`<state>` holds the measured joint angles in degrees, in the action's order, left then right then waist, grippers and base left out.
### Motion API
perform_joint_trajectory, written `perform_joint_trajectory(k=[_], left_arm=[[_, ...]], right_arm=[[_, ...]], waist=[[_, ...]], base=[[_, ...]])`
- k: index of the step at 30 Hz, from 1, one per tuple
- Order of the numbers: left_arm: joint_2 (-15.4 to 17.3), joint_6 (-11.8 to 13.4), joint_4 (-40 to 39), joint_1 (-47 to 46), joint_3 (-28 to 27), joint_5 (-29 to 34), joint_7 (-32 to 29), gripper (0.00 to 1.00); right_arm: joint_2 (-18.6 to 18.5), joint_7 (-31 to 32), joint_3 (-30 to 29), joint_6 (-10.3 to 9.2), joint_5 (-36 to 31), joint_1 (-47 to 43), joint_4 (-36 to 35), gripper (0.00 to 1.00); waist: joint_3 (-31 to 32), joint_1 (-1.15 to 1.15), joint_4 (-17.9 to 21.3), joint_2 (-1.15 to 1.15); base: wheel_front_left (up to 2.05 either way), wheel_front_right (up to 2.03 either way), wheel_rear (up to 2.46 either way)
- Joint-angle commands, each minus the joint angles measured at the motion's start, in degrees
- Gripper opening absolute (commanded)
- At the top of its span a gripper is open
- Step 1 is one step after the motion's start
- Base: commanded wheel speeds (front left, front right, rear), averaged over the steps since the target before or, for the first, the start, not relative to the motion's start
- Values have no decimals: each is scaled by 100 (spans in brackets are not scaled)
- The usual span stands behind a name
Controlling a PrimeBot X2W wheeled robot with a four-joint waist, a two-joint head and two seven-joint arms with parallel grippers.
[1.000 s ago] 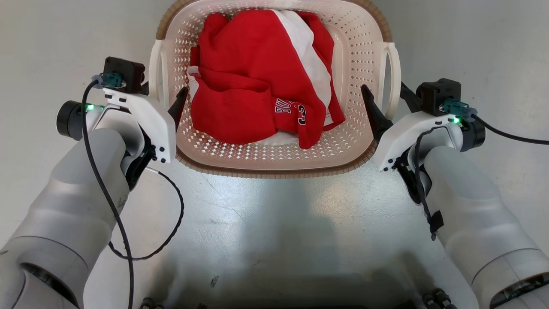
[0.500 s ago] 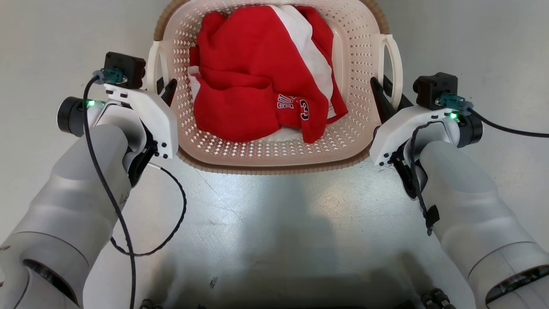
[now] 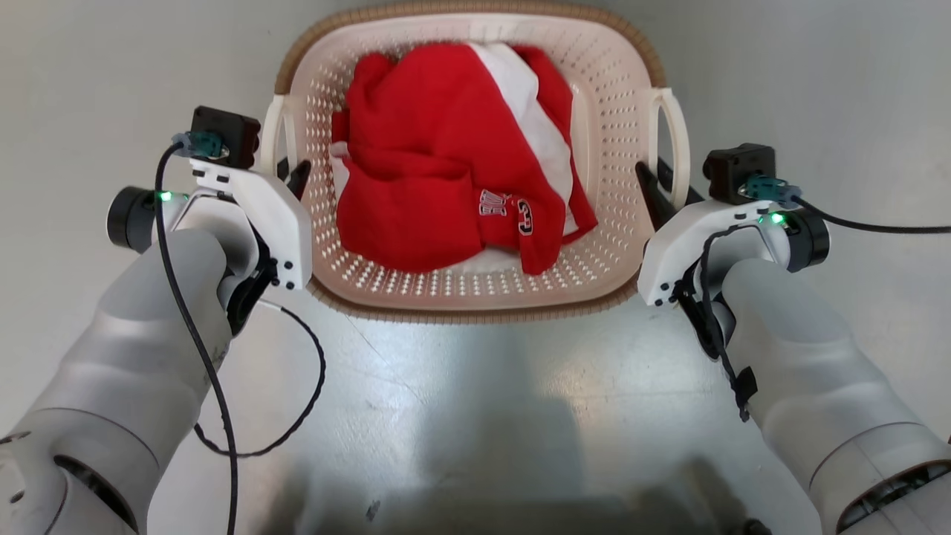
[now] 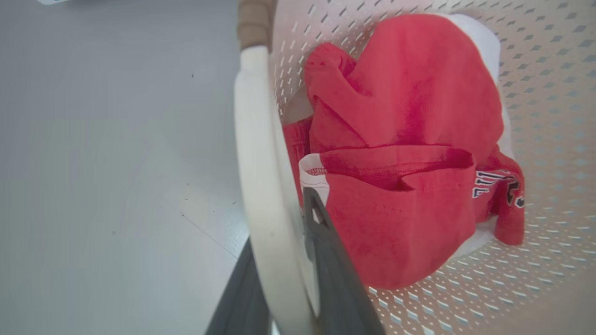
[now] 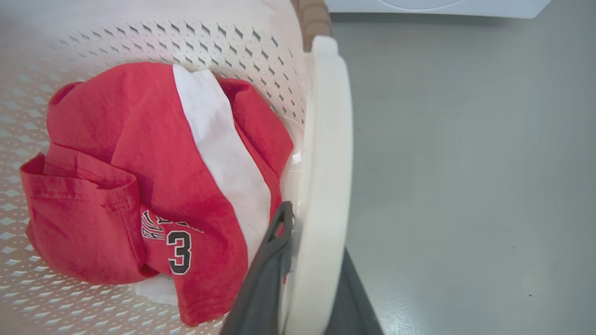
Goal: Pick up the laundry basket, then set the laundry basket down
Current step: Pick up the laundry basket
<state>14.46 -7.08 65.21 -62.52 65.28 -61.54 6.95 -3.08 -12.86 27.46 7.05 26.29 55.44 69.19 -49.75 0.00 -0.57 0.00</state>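
We hold the laundry basket (image 3: 609, 96) by both sides. It sits straight ahead of us, between our two arms, above the grey floor (image 3: 475, 386). We cannot tell whether its base touches the floor or hangs clear of it.

Our left hand (image 3: 291, 172) is closed on the left loop handle (image 3: 269, 141). In the left wrist view the white loop runs up between the two dark fingers (image 4: 335, 279), one on the basket side and one on the outer side.

Our right hand (image 3: 657, 180) is clamped the same way on the right loop handle (image 3: 680, 141). In the right wrist view the inner finger (image 5: 260, 288) lies against the perforated wall and the other is behind the loop.

A crumpled red shirt (image 3: 446, 171) with a white band lies inside the basket, filling most of its bottom. Dark lettering and a number 3 (image 5: 179, 251) show on a fold near our side. The brown rim (image 3: 475, 313) runs round the top edge.
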Motion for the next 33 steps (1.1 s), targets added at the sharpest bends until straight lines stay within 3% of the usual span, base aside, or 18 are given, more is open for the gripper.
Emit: perform_joint_trajectory(k=[1,19,33], left_arm=[[269,-41,38,59,-44,-49,2,0],[245,-41,-177,1285,441,-600,-953,0],[351,-41,-536,2120,670,-875,-1560,0]], right_arm=[[20,130,202,44,-27,-278,34,0],[20,1595,1151,44,771,-1187,-134,0],[20,2238,1734,44,1296,-1779,-221,0]], waist=[[154,0,-15,0],[2509,0,100,0],[4173,0,358,0]], base=[[0,0,0],[0,0,0],[0,0,0]])
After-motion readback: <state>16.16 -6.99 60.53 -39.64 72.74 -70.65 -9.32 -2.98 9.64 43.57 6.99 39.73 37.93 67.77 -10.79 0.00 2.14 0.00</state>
